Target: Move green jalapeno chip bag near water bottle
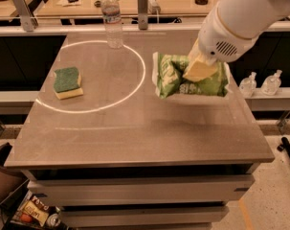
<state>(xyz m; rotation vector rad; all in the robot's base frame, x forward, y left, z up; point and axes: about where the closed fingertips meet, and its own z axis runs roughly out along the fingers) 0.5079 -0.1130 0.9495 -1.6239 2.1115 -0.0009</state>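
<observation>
The green jalapeno chip bag [175,78] hangs in the air above the right half of the grey table [135,128], lifted off its top. My gripper [198,70] is shut on the bag's upper middle, its pale fingers pressed into the crinkled foil, with the big white arm above it. The water bottle [111,18] stands upright at the table's far edge, left of the bag and well apart from it, on the rim of a white circle marked on the table.
A green-and-yellow sponge [68,82] lies at the left inside the white circle [135,87]. Two small pump-top bottles [259,84] stand on a shelf to the right of the table. A counter with metal posts [143,1] runs behind.
</observation>
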